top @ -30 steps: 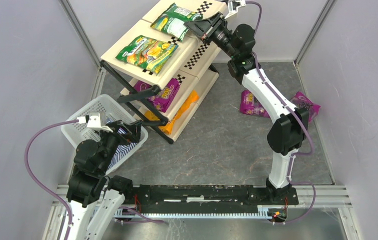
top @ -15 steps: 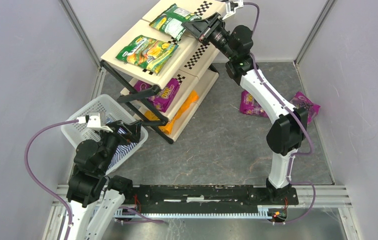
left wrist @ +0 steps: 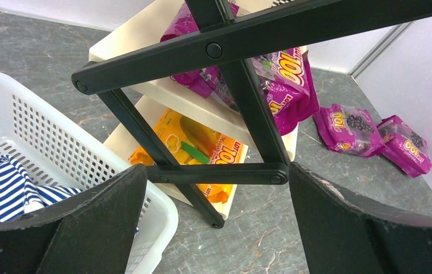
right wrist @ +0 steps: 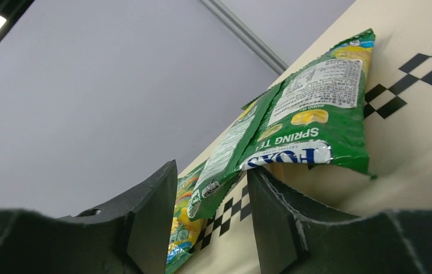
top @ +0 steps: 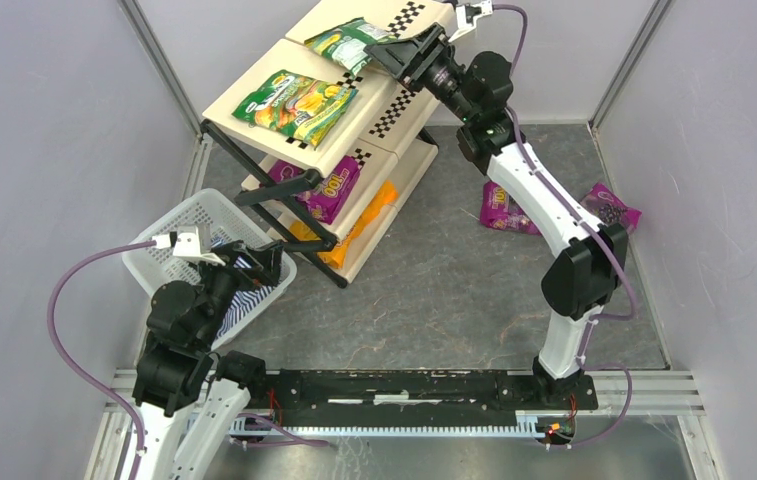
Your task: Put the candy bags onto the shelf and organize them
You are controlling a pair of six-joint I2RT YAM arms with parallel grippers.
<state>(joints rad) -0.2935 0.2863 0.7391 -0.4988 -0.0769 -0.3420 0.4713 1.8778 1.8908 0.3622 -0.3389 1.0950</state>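
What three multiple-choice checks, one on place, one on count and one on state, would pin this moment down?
1. Where do the two unshelved purple bags lie?
A on the floor right of the shelf
B on the middle tier
C on the bottom tier

2. How many green bags lie on the top tier?
A one
B two
C three

3. How is the left claw?
A open, empty
B shut on a green bag
C shut on a purple bag

Key:
1 A, both rest on the grey floor.
2 B, two show on it.
3 A, it stands wide with nothing inside.
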